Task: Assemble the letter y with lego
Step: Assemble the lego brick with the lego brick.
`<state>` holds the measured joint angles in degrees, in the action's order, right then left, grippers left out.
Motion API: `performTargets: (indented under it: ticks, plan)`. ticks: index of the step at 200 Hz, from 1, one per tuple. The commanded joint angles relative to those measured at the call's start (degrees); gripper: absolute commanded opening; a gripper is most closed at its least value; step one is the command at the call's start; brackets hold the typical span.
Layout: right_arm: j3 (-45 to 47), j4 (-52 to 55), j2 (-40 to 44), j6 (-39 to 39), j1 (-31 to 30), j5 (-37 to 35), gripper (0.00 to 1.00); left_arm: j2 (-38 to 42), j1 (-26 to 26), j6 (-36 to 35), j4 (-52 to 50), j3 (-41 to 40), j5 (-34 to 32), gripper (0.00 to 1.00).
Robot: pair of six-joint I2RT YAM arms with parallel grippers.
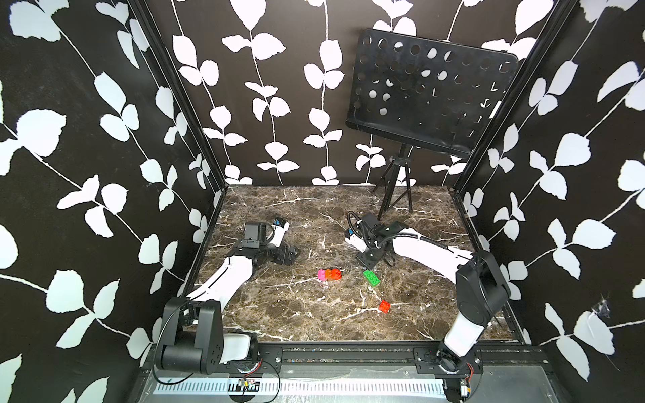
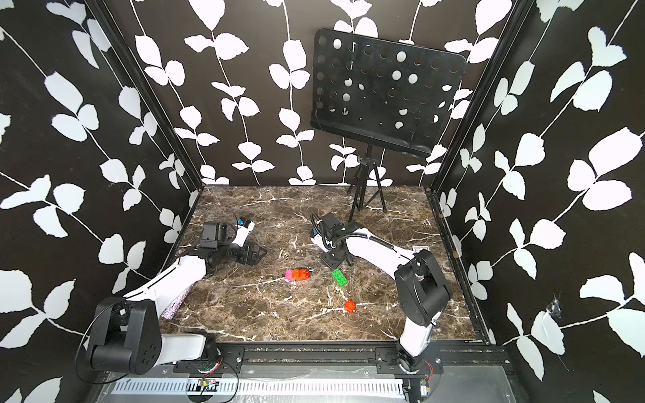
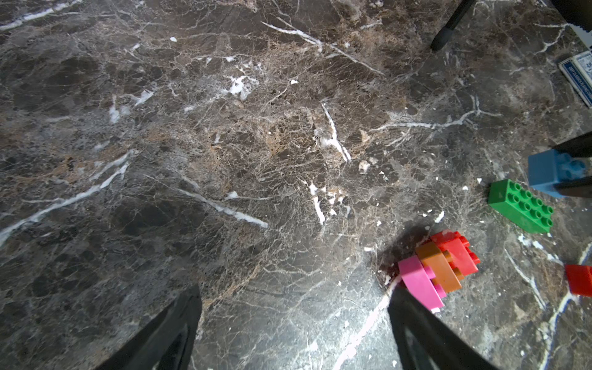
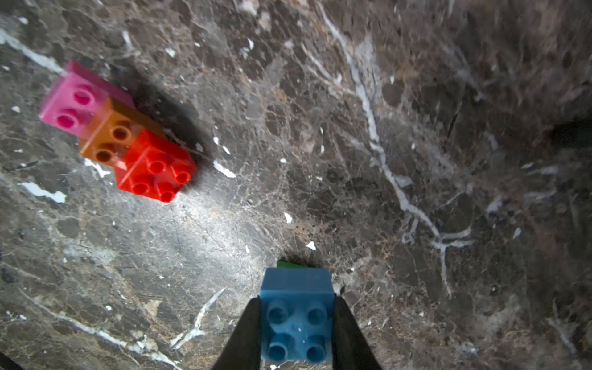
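The lego lies loose on the marble table, and no whole letter y is in view. A stepped stack of pink, orange and red bricks (image 1: 330,274) (image 2: 297,275) (image 3: 439,266) (image 4: 118,131) lies mid-table. To its right are a longer green brick (image 1: 371,278) (image 2: 339,277) (image 3: 520,205) and a single red brick (image 1: 384,306) (image 2: 350,306). My right gripper (image 4: 296,304) (image 1: 367,261) is shut on a blue brick (image 4: 296,314) (image 3: 551,173), just above the green brick's far end. My left gripper (image 3: 293,298) (image 1: 291,254) stands open and empty, left of the stack.
A black perforated music stand (image 1: 429,94) (image 2: 384,90) on a tripod (image 1: 394,195) stands at the back right. A small card box (image 3: 579,73) lies right of the bricks. Patterned walls close in the table on three sides.
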<state>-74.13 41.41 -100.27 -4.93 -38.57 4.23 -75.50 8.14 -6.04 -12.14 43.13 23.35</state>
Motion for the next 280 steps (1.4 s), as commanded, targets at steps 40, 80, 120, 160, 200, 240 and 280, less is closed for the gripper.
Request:
performTargets:
  ticks: [40, 80, 120, 160, 200, 240, 280]
  plan:
    - [4.6, -1.2, -1.4, 10.7, 0.3, -2.6, 0.1, 1.5, -0.3, -0.3, -0.1, -0.2, 0.6, 0.93]
    - [6.0, -3.3, -1.6, 11.3, 0.2, -2.9, 0.1, 1.5, -0.3, -0.4, -0.2, -0.2, 0.6, 0.93]
    - [6.4, -5.2, -1.3, 11.9, 0.2, -2.4, 0.1, 1.5, -0.4, -0.4, -0.2, -0.2, 0.6, 0.93]
    - [6.5, -5.6, -1.3, 12.1, 0.2, -3.0, 0.1, 1.6, -0.3, -0.5, -0.2, -0.2, 0.6, 0.93]
    - [7.3, -6.3, -2.0, 12.8, 0.3, -3.6, 0.09, 1.6, -0.3, -0.5, -0.2, -0.3, 0.6, 0.93]
    - [9.3, -6.7, -3.0, 13.9, 0.3, -4.4, 0.08, 1.6, -0.3, -0.5, -0.2, -0.3, 0.4, 0.93]
    - [10.6, -7.1, -1.8, 15.5, 0.3, -6.4, 0.07, 1.5, -0.4, -0.5, -0.1, -0.3, 0.5, 0.93]
